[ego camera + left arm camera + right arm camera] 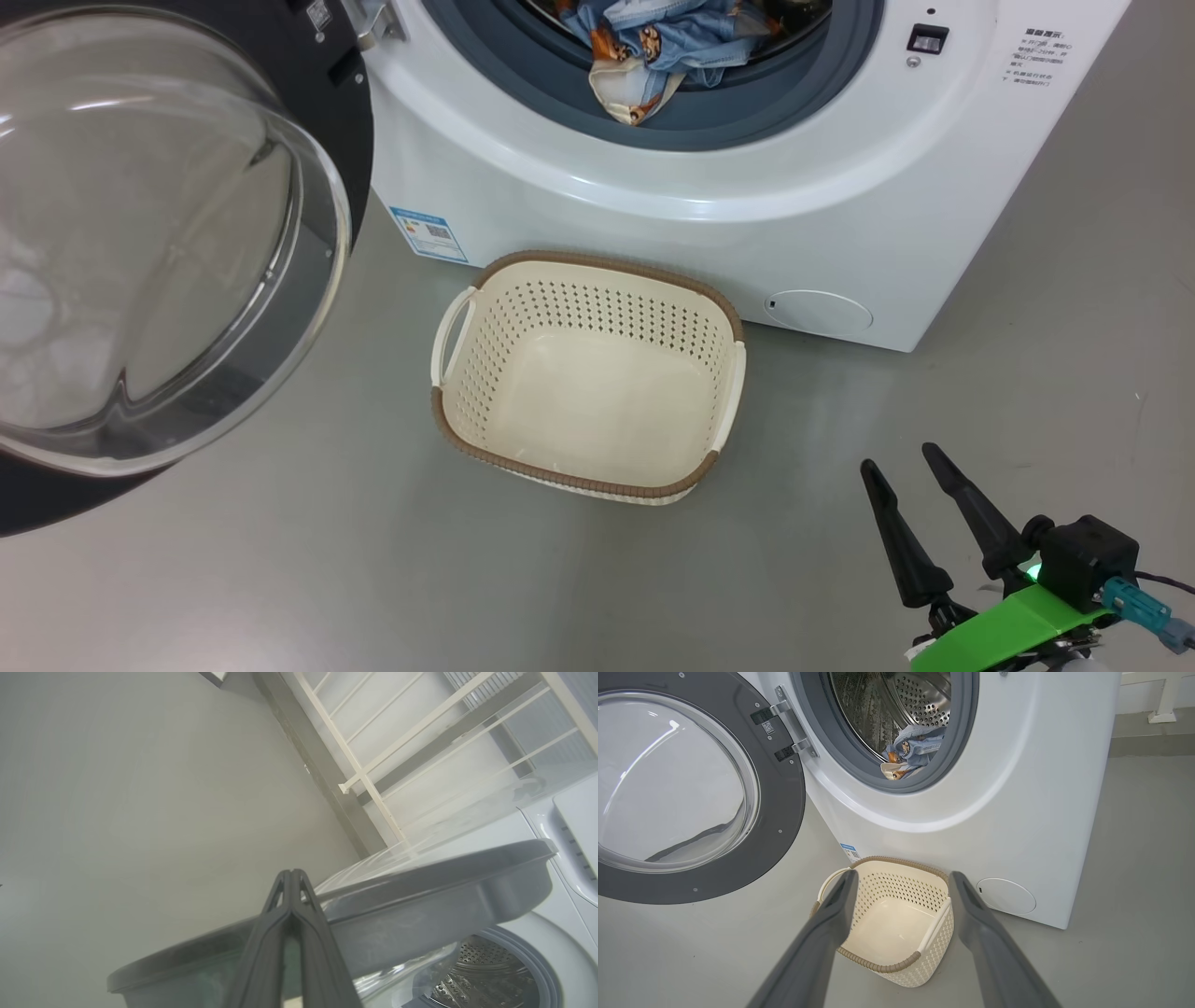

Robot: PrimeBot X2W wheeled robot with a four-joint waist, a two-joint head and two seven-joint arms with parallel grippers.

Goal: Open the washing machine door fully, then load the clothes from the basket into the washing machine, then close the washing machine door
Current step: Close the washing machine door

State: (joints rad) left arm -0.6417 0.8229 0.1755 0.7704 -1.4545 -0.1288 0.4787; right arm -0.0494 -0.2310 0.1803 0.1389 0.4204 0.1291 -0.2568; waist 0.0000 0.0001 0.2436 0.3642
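Note:
The washing machine stands with its door swung wide open to the left, glass bowl facing out. Light blue and orange clothes lie in the drum mouth, one end hanging over the grey seal; the clothes sit low in the steel drum. On the floor before the machine, the basket holds nothing. My right gripper hovers open at the lower right, and in its wrist view the right gripper frames the basket. My left gripper is shut on nothing beside the door's dark rim; contact cannot be told.
The open door juts over the floor on the left. A blue label and a round service flap mark the machine's lower front. A white rack stands by the wall. Bare grey floor surrounds the basket.

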